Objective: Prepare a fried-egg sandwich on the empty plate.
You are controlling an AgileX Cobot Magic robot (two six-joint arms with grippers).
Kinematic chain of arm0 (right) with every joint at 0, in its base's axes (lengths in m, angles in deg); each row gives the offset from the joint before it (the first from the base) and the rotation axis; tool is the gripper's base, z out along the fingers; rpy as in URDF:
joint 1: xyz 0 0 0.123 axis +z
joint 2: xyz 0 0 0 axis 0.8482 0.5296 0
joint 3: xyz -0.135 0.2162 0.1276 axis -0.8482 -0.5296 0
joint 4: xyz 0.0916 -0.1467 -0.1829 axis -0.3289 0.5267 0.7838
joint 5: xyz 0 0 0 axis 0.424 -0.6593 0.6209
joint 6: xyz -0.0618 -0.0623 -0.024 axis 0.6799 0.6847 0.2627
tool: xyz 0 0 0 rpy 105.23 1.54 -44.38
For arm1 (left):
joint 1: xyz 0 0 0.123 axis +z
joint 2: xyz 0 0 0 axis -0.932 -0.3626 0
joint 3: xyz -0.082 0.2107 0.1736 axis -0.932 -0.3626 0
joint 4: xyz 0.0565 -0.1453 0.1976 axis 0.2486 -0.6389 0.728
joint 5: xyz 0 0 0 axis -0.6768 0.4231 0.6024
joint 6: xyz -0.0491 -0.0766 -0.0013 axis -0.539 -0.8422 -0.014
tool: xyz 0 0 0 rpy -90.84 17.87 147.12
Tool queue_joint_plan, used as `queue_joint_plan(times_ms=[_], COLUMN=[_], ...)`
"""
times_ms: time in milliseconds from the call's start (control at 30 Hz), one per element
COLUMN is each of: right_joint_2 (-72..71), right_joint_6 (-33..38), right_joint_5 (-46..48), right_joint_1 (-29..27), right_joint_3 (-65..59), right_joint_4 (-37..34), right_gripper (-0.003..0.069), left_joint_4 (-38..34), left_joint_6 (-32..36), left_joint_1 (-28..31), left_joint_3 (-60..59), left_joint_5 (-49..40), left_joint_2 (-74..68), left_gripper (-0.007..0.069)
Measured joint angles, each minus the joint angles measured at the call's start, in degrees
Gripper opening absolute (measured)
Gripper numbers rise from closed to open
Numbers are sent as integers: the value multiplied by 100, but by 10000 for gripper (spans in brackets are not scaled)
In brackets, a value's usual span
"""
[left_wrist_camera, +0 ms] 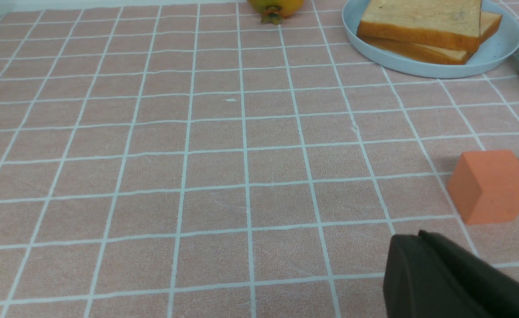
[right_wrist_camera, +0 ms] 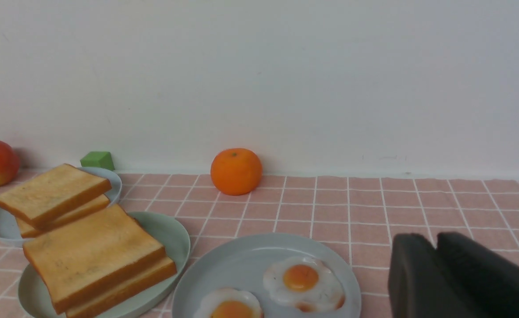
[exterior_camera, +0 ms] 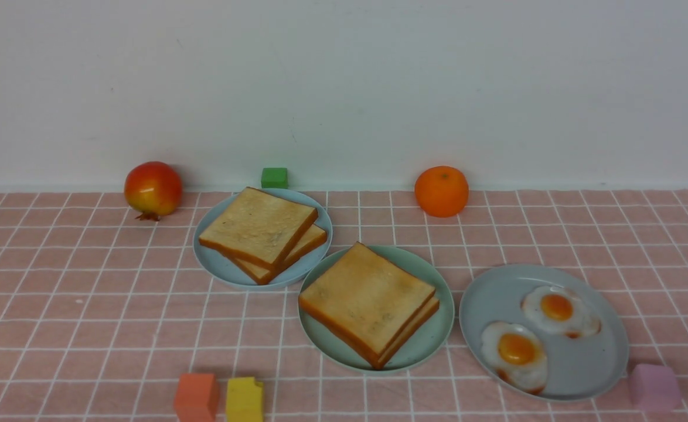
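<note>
Desk [exterior_camera: 74, 305] under pink checked cloth; neither arm shows in the front view.

Grey-blue plate [exterior_camera: 590, 369], largest, sits right of centre and carries two fried eggs [exterior_camera: 517, 351]. They look thin, glossy and floppy-edged, so I judge them slippery and best nipped at the white rim.

Mint-green plate [exterior_camera: 432, 346] sits centre, touching or nearly touching the grey-blue one. The sandwich [exterior_camera: 368, 302] lies on it: two toast slices stacked, slightly offset. I cannot see an egg between them from any view.

Pale blue plate [exterior_camera: 227, 272], behind and to the left, carries two spare slices [exterior_camera: 259, 230].

Handling, my guess: toy toast is light, foam-like and stiff enough to lift flat. The crust edge offers the grip: pinch across a corner where the top slice overhangs, not the broad face.

Left pincer [left_wrist_camera: 423, 265]: dark fingers pressed together, holding nothing, over bare cloth near the orange block [left_wrist_camera: 489, 185].

Right pincer [right_wrist_camera: 434, 269]: fingers slightly apart, empty, beside the egg plate.
</note>
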Motion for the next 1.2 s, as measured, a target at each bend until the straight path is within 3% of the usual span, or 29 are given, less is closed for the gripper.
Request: queue_joint_plan(times_ms=[133, 300, 433, 500, 600, 733, 900, 1200], right_joint_2=[0, 0, 0, 0, 0, 0, 0, 0], right_joint_6=[5, 307, 1447, 2366, 2933, 2877, 2758, 2737], right_joint_5=[41, 175, 180, 180, 166, -11, -120, -398], right_joint_1=[-208, -1019, -1726, -2055, -2418, -2661, -2666, -2531], right_joint_3=[-69, -69, -69, -82, -182, -578, -1225, -1319], right_joint_4=[-227, -1005, -2160, -2755, -3216, -3373, -3393, -3396], right_gripper=[111, 115, 117, 120, 123, 128, 135, 146], left_joint_4=[0, 0, 0, 0, 0, 0, 0, 0], left_joint_6=[0, 0, 0, 0, 0, 0, 0, 0], left_joint_1=[0, 0, 0, 0, 0, 0, 0, 0], left_joint_3=[0, 0, 0, 0, 0, 0, 0, 0], left_joint_5=[0, 0, 0, 0, 0, 0, 0, 2], left_joint_2=[0, 0, 0, 0, 0, 0, 0, 0], left_gripper=[45, 51, 55, 57, 60, 66, 71, 73])
